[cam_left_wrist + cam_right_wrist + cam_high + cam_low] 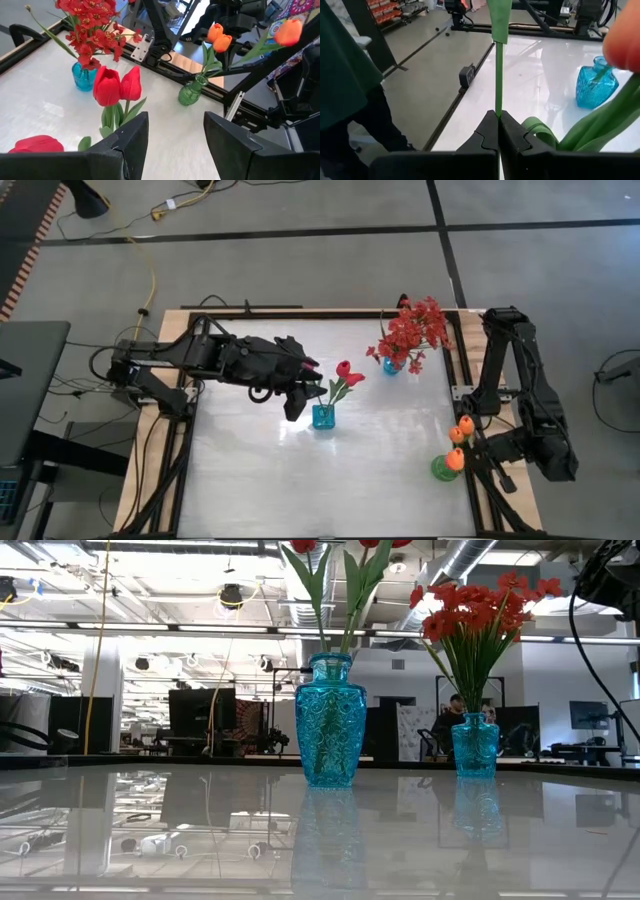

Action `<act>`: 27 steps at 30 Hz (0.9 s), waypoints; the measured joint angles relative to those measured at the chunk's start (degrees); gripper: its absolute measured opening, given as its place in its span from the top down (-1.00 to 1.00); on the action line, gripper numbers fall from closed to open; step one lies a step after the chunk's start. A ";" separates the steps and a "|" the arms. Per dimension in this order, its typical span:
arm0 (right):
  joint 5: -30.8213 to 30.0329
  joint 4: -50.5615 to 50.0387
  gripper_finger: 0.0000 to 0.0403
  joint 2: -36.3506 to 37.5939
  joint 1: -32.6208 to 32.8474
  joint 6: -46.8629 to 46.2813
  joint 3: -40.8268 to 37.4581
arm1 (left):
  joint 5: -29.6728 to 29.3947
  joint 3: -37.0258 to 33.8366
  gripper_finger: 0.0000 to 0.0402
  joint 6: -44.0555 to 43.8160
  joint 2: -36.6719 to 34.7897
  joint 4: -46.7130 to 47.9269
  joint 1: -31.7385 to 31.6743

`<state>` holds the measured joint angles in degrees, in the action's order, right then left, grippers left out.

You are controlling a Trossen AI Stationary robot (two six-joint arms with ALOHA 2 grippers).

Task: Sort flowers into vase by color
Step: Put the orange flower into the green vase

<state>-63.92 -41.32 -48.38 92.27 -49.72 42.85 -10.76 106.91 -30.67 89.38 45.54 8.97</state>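
Observation:
In the middle of the table a blue vase (323, 417) holds red tulip buds (347, 373). A second blue vase (390, 365) at the far right holds a bushy red spray (414, 330). A green vase (441, 470) at the near right holds orange tulips (461, 430). My left gripper (175, 140) hovers open just left of the red buds (117, 86), with nothing between its fingers. My right gripper (498, 117) is beside the green vase (190, 92), shut on the stem of an orange tulip (289, 31). That tulip's bloom is out of the right wrist view. My right gripper pinches the orange tulip's thin green stem (498, 97) between its two fingertips, below a leaf (500, 20). The stem runs straight on past the fingers, roughly in line with them. Its other end is hidden behind the fingers, and I cannot tell whether that end is in the green vase.
The table's black frame rail (463, 380) runs along the right edge by the green vase. Bare white tabletop (260, 480) lies at the near left. A person in dark clothes (350, 100) stands beside the table near my right arm.

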 joint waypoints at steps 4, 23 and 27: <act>-0.02 0.05 0.88 -0.45 0.00 -1.39 0.00 | -0.02 0.00 0.11 0.01 0.00 0.00 0.07; 0.05 1.05 0.77 -0.31 0.00 -8.93 0.00 | -0.39 0.00 0.11 -0.45 0.00 0.00 0.07; 0.05 1.04 0.73 -0.31 -0.02 -8.93 0.00 | -0.39 0.00 0.11 -0.45 0.00 0.00 0.07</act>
<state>-63.88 -40.28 -48.69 92.25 -58.65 42.85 -11.16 106.91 -31.11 89.38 45.54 9.04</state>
